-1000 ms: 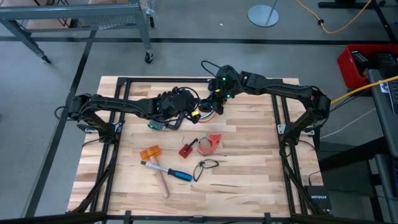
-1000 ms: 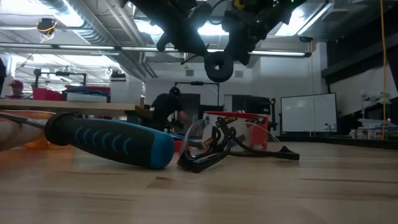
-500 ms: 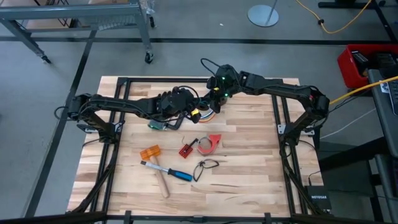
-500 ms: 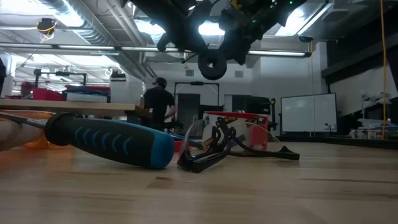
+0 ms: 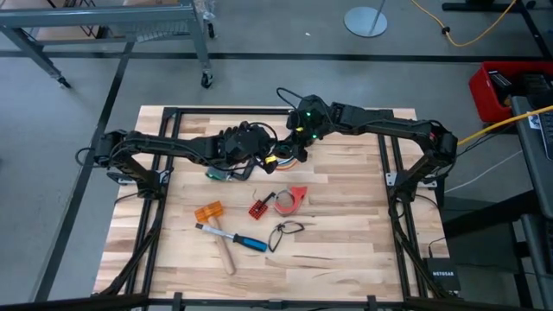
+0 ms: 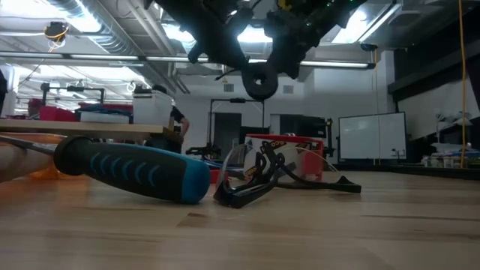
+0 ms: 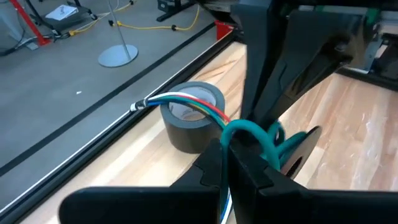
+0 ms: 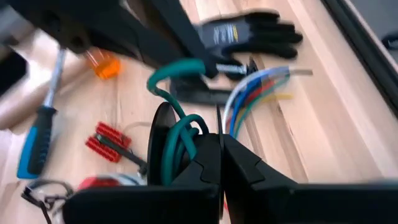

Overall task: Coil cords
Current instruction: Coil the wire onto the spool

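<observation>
Multicoloured cords (image 7: 186, 102) between both grippers

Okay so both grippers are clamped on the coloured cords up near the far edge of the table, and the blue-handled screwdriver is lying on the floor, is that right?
Not quite: the blue-handled screwdriver lies on the table, near its front edge, as the high view shows. The rest holds: the left gripper and the right gripper are both shut on the cords toward the far edge.

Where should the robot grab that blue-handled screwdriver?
The screwdriver lies flat, so probably from straight above, closing the hand across its blue handle. That is the thickest part, and it sits clear of the wooden handle beside the shaft.
</observation>
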Controlling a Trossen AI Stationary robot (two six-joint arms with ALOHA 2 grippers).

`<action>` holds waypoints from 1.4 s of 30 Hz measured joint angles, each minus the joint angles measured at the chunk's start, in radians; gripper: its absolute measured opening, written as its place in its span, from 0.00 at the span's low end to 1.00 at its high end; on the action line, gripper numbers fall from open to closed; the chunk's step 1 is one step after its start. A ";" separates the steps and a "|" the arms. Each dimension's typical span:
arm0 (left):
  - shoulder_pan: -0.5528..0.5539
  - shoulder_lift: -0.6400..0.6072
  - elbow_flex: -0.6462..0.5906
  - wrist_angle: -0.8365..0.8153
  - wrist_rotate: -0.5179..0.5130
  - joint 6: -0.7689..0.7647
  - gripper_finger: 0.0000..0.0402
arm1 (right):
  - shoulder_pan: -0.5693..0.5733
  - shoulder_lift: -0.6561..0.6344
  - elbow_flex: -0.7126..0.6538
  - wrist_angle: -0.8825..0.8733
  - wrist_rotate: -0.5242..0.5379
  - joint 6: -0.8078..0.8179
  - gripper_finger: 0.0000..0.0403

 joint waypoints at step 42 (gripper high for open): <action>0.105 0.001 0.000 0.064 0.265 -0.338 0.00 | 0.131 -0.002 0.000 -0.019 0.503 0.136 0.00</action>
